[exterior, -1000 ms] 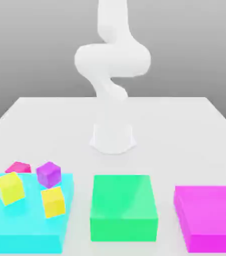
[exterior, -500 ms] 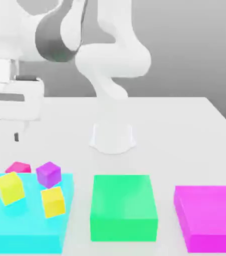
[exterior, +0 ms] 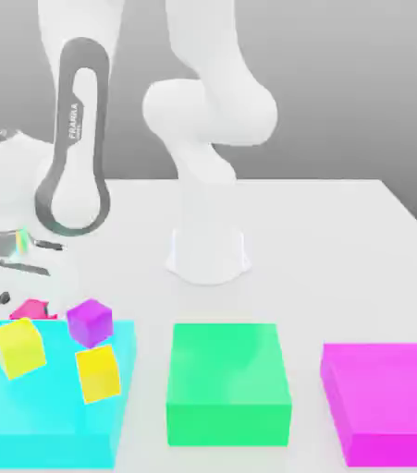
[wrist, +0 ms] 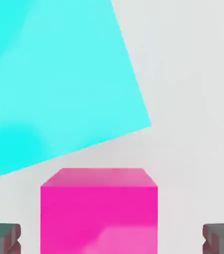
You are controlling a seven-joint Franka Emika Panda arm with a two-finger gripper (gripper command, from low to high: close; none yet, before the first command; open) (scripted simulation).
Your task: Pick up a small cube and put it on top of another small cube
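grey backdrop, pale table (exterior: 304,249). my gripper (wrist: 112,239) hovers at the hot-pink cube (wrist: 99,218), fingers spread, grasping nothing.

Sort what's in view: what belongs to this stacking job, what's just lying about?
Job:
- hot-pink cube, framed by the open fingers
- a base cube: purple cube, pale-yellow cube or deep-yellow cube; can't tell which

Lying about:
- cyan slab
- green block
- magenta block
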